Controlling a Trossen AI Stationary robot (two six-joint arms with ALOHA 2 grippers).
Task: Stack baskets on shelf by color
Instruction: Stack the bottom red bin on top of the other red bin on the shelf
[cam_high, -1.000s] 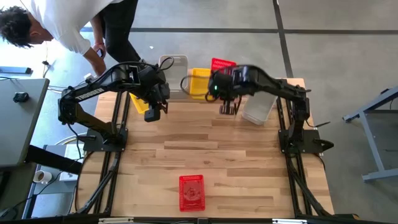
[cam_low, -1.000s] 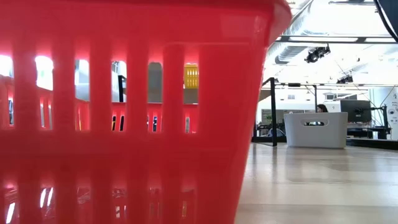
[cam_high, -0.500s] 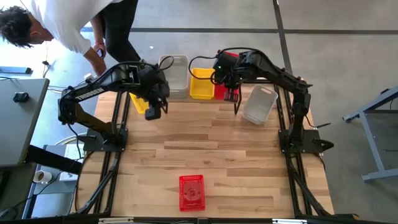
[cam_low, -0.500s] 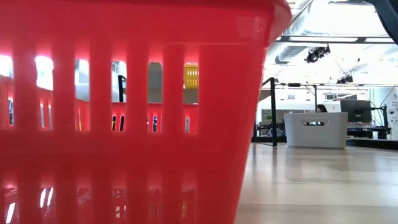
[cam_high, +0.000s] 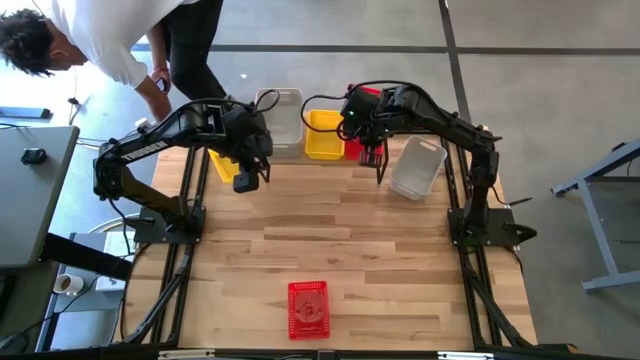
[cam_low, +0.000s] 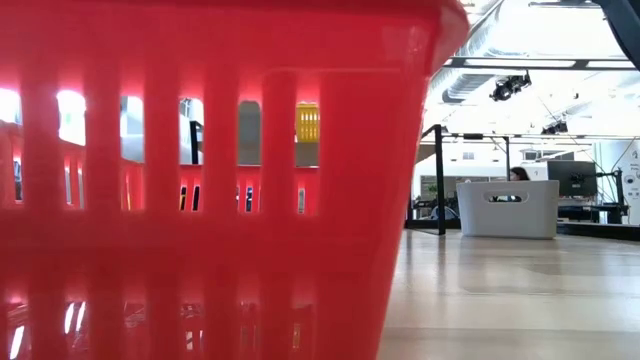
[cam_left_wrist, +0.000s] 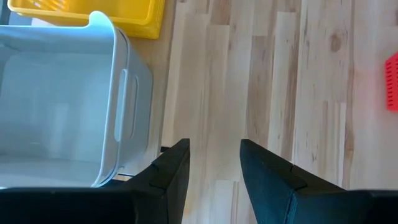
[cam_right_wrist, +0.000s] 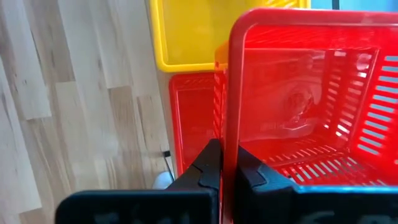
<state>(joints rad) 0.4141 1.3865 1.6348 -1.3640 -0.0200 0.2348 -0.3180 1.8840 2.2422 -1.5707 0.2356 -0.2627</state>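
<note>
**A:** Looking at the right gripper (cam_right_wrist: 221, 171), it's clamped tight on the wall of a red basket (cam_right_wrist: 298, 93), one finger on each side of the rim. The basket hangs tilted off it, above another red basket (cam_right_wrist: 193, 127) sitting just below the fingers, with a yellow basket (cam_right_wrist: 186, 31) right beside that one.

**B:** Yep. What about the left gripper (cam_left_wrist: 214, 165)?

**A:** Fingers parted, nothing between them, just bare table (cam_left_wrist: 273, 81) underneath. A grey basket (cam_left_wrist: 62, 106) sits just beside one finger, and the same yellow basket (cam_left_wrist: 93, 12) lies past that.

**B:** And the shelf?

**A:** Hard to say from above, the arms cover it. A second grey basket (cam_high: 417, 168) rests just beyond the right gripper, and a lone red one (cam_high: 308, 308) lies well apart from both grippers.
</note>
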